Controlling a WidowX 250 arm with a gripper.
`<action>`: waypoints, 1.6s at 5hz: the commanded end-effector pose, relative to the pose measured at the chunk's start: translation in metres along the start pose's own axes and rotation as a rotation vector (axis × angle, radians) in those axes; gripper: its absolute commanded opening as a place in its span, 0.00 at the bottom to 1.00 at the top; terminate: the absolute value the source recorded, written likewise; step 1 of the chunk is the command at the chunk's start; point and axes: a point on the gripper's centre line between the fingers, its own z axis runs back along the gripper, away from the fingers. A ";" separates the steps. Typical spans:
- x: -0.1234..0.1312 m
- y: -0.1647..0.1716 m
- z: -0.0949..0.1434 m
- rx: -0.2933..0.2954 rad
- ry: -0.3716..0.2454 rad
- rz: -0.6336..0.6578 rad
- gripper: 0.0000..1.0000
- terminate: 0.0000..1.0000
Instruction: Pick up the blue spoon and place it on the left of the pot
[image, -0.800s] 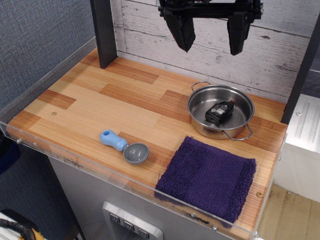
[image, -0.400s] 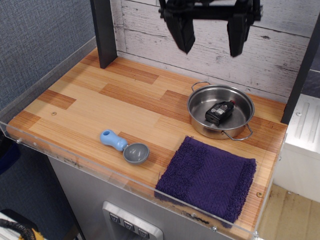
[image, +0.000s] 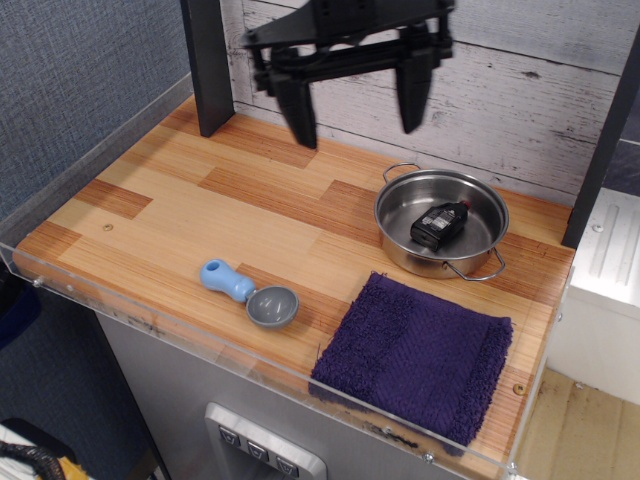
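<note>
One blue spoon (image: 248, 293) lying flat in the lower left-centre of the frame, near the front edge of the wooden tabletop (image: 200, 215), chunky handle toward the upper left, grey bowl toward the lower right. Untouched by anything. Just to its right, one purple towel (image: 420, 355), folded, at the lower right. Above the towel, one pot (image: 441, 221) at centre right, two wire loop handles, with one small black object (image: 438, 223) resting inside. Well apart from spoon and pot alike, one gripper (image: 357, 118) hanging high at top centre, two dark fingers (image: 300, 112) spread wide, released, grasping nothing. One dark post (image: 207, 65) standing at the upper left.
</note>
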 end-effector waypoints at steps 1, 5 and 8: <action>-0.013 0.040 0.008 0.120 -0.097 0.456 1.00 0.00; -0.036 0.088 -0.037 0.150 -0.140 0.775 1.00 0.00; -0.011 0.108 -0.066 0.041 -0.114 0.870 1.00 0.00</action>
